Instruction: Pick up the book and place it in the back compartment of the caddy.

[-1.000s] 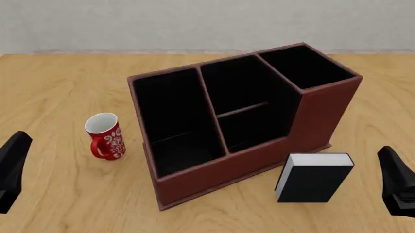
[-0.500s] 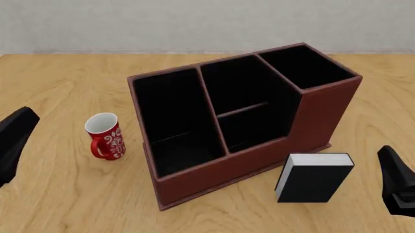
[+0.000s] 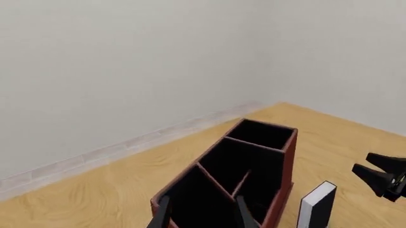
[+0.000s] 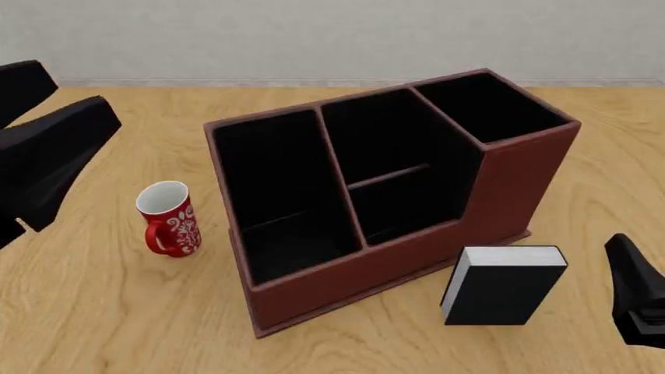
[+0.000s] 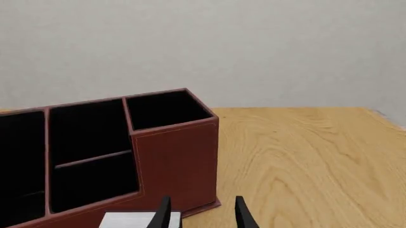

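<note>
Left wrist view: the caddy [image 3: 244, 175] sits on the wooden bench [image 3: 114, 190], cells open upward. Two fingertips [image 3: 244, 216] of the left claw [image 3: 201, 214] show with a clear gap between them, nothing in it: claw released. The book [image 3: 316, 205] stands upright beside the caddy's near side; the right claw [image 3: 385, 175] is visible beyond it. Front view: the caddy [image 4: 387, 204] is central, its back compartment [image 4: 379, 144] black-lined behind a low divider. The book [image 4: 503, 284] stands upright on the bench [image 4: 582, 210], white page block up, just beside the caddy's front right corner, apart from it. A red-and-white mug [image 4: 167, 218] stands left of the caddy. The left claw [image 4: 47, 160] hangs raised at the left edge; the right claw [image 4: 636, 300] is low at the right edge, near the book but not touching. Right wrist view: the fingertips [image 5: 241, 211] of the right claw [image 5: 201, 213] are parted and empty: released. The book's top [image 5: 130, 221] shows just below them, the caddy [image 5: 171, 152] behind.
</note>
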`<state>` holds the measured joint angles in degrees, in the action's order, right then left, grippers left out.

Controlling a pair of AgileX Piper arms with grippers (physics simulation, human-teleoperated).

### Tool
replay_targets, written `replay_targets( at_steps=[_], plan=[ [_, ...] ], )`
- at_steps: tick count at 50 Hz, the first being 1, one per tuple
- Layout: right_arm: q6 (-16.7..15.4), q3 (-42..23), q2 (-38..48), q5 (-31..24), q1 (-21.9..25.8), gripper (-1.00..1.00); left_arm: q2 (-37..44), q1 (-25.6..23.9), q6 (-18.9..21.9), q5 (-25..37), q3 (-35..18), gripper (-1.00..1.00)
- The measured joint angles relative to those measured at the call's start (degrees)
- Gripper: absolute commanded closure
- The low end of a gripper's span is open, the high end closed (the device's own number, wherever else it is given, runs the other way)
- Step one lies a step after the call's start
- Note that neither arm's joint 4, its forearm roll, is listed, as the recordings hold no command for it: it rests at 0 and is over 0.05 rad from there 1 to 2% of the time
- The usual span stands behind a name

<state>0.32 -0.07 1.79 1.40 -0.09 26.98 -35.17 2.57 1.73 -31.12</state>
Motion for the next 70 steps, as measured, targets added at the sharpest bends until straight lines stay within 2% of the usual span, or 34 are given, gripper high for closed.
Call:
replay_targets(
  at_steps=[14, 40, 56, 70],
  plan=[
    [0.06, 0.0, 0.24, 0.2, -0.01, -1.0, 10.52, -8.26, 0.22, -0.9, -7.84, -1.0],
    [0.05, -0.01, -0.09, -0.13, -0.03, -1.0, 31.52, -19.13, -0.33, -0.91, -24.6, -1.0],
    [0.02, -0.01, -0.35, -0.37, -0.04, -1.0, 40.68, -21.66, -0.91, -5.17, -27.43, -1.0],
    [0.04, -0.05, -0.35, -0.42, -0.04, -1.0, 46.67, -22.75, -1.44, -10.43, -26.08, -1.0]
  ],
)
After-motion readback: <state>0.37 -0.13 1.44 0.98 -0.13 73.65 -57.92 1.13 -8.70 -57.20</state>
